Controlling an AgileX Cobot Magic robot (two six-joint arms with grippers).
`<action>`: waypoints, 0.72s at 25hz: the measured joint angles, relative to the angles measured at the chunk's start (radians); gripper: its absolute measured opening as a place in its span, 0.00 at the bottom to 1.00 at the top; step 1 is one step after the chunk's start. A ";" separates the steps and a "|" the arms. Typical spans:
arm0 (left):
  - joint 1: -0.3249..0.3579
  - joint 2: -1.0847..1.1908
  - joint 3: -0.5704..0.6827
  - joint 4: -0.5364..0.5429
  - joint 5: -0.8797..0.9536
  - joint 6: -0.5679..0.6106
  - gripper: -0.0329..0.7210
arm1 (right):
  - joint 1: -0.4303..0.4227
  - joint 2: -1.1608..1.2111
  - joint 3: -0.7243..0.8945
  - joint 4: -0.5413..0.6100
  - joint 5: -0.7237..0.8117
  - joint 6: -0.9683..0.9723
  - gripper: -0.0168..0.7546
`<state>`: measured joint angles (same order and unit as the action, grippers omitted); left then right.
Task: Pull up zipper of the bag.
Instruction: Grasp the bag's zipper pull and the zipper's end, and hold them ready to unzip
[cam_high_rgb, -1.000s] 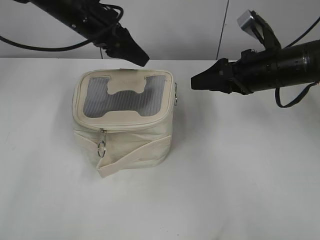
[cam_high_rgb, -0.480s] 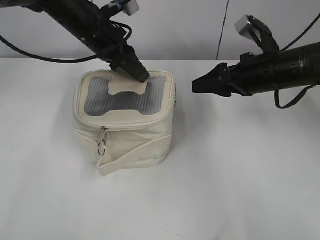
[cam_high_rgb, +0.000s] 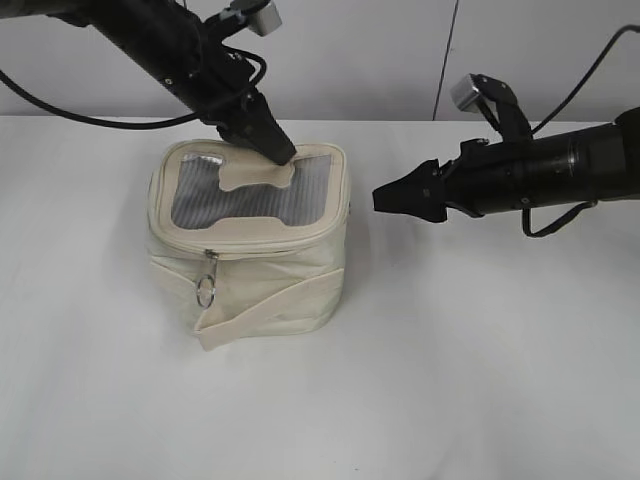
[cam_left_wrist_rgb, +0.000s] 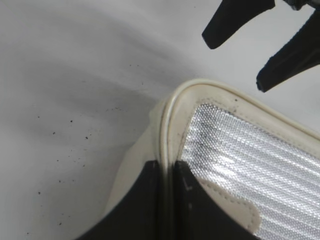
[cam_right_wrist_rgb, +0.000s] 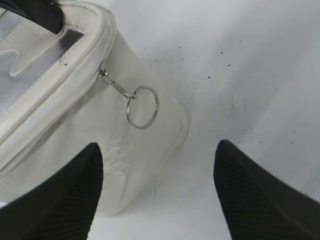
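The cream bag (cam_high_rgb: 270, 280) stands on the white table, mesh top up. The zipper (cam_high_rgb: 250, 250) runs round its top rim, with one ring pull (cam_high_rgb: 205, 291) hanging at the front. My left gripper (cam_high_rgb: 283, 155) rests on the bag's rear top edge. In the left wrist view it (cam_left_wrist_rgb: 168, 167) is shut on the rim piping of the bag (cam_left_wrist_rgb: 250, 165). My right gripper (cam_high_rgb: 380, 200) is open and empty, just right of the bag. In the right wrist view it (cam_right_wrist_rgb: 157, 150) faces a second ring pull (cam_right_wrist_rgb: 142, 107) on the bag's side (cam_right_wrist_rgb: 125, 150).
The white table (cam_high_rgb: 480, 380) stretches in front and to the right. A grey wall with a vertical seam (cam_high_rgb: 445, 60) stands behind. Black cables trail from both arms.
My left gripper has come down from behind the bag onto its rear top rim. My right gripper has moved left and lower, closer to the bag's right side.
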<state>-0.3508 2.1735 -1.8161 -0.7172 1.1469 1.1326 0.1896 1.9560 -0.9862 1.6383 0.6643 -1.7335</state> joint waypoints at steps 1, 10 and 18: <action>0.000 0.000 0.000 -0.001 -0.001 0.000 0.10 | 0.000 0.005 0.000 0.009 0.010 -0.012 0.72; 0.000 0.000 0.000 -0.006 -0.005 0.000 0.10 | 0.070 0.035 0.000 0.094 -0.035 -0.099 0.72; 0.000 0.000 0.000 -0.007 -0.006 -0.004 0.10 | 0.135 0.038 -0.014 0.177 -0.148 -0.204 0.67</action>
<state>-0.3508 2.1735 -1.8161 -0.7240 1.1411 1.1282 0.3251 1.9941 -1.0002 1.8149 0.5161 -1.9378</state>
